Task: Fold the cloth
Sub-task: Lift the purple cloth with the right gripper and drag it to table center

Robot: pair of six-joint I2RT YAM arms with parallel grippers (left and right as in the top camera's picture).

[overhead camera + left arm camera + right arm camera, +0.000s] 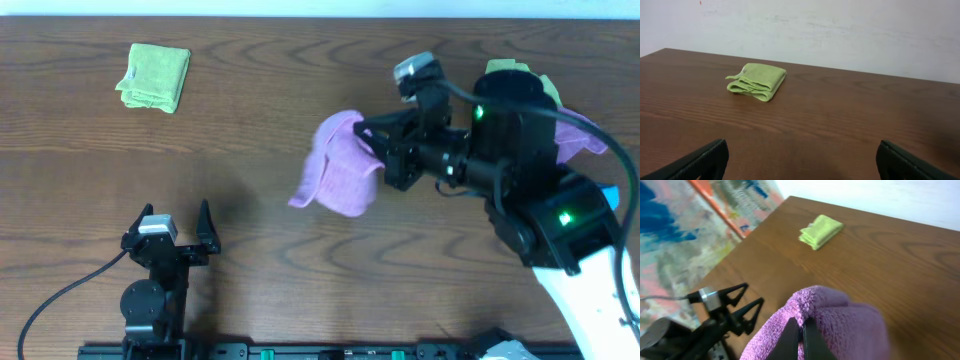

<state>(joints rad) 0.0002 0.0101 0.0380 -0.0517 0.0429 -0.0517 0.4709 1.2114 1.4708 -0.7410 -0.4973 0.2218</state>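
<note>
1. The right gripper (800, 335) is pinching a bunched fold of the pinkish-purple microfibre cloth (338, 165), with its fingers pressed tight together.
2. The cloth is hanging crumpled from that gripper over the middle of the brown wooden table (300, 290).
3. The left gripper (176, 218) is sitting near the table's front edge, fingers spread wide and holding nothing.
4. A folded lime-green cloth (155, 77) is lying at the far left, well apart.

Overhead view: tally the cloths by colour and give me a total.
Lime-green cloths: 2, the second partly hidden behind the right arm
Pinkish-purple cloth: 1, pinched in the right gripper
Violet cloth: 1, partly hidden behind the same arm
Blue cloth: 1, partly hidden behind the same arm
Total: 5
</note>
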